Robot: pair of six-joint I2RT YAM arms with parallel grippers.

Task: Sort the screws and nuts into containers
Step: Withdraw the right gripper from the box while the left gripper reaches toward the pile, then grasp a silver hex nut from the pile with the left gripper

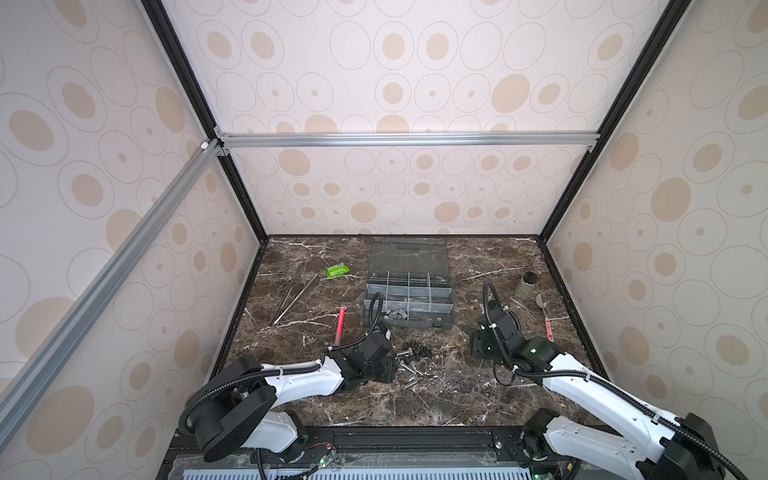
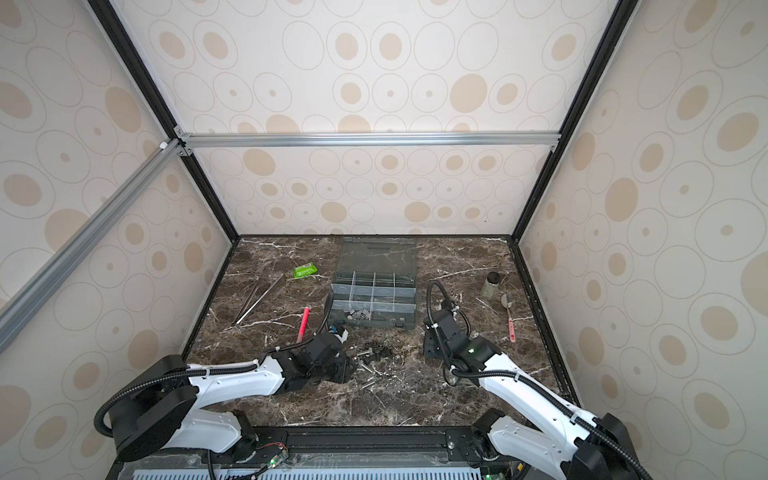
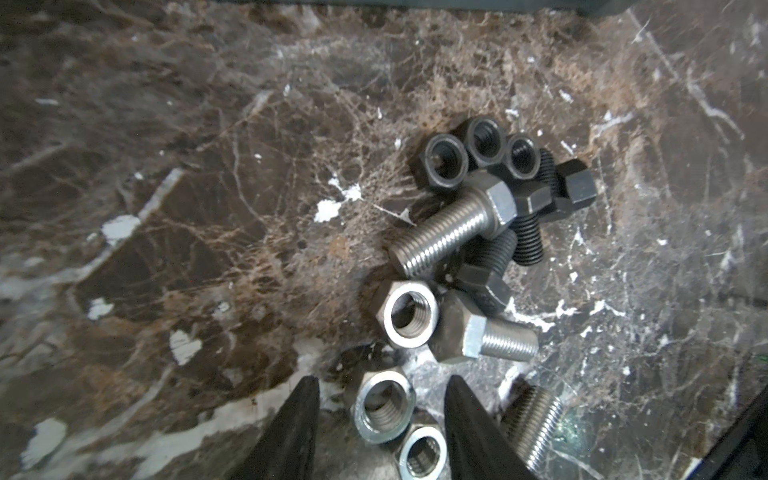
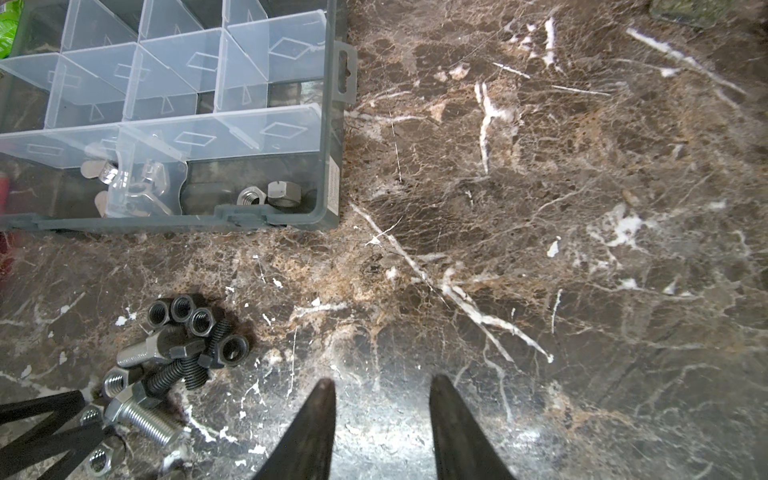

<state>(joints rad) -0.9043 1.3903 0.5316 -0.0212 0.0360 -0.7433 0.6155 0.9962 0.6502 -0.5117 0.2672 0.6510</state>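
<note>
Pick-up step: left claw (image 3: 382, 380), spread, straddles a silver nut (image 3: 384, 405) in the pile (image 1: 415, 359) on the surface (image 3: 166, 208) near the organiser box (image 1: 415, 325); right claw (image 4: 383, 380) spread, empty. Next, presumably: pinch and lift.

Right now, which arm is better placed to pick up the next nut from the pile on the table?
Left. The left claw is open on both sides of a silver nut at the edge of the pile. The right claw is open over bare table, beside the pile, and holds nothing.
</note>
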